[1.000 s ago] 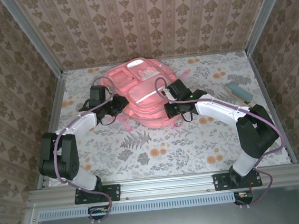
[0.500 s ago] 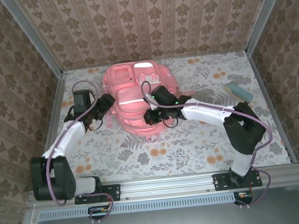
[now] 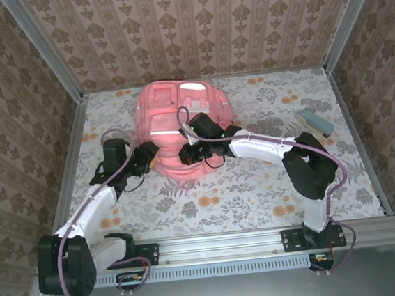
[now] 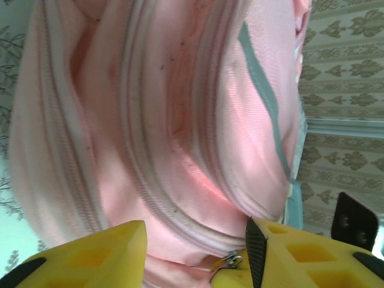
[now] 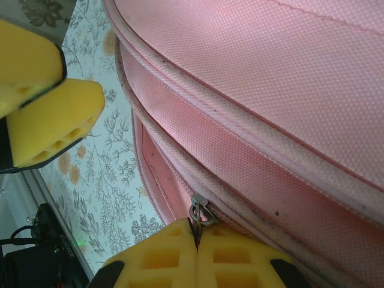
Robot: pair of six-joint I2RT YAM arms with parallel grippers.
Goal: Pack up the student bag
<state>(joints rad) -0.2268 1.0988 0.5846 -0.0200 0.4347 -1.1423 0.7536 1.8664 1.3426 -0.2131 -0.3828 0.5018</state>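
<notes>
Movement on the table [image 3: 257, 184]: student bag [image 3: 181, 121] dragged and swung leftward within the past second, now lying at the far centre-left, front pockets up. Right gripper [image 3: 186, 154] carried left along the bag's near edge, pads pressed together on a metal zipper pull [image 5: 200, 213]. By all appearances running the main zip open, a first step before anything goes in. Left gripper [image 3: 148, 156] drawn back toward the near left, jaws half open at the bag's left flank, gripping nothing, second pull [image 4: 233, 260] just beside one yellow pad [image 4: 282, 252]. Pale blue block [image 3: 315, 122] well apart at the far right, not yet packed.
</notes>
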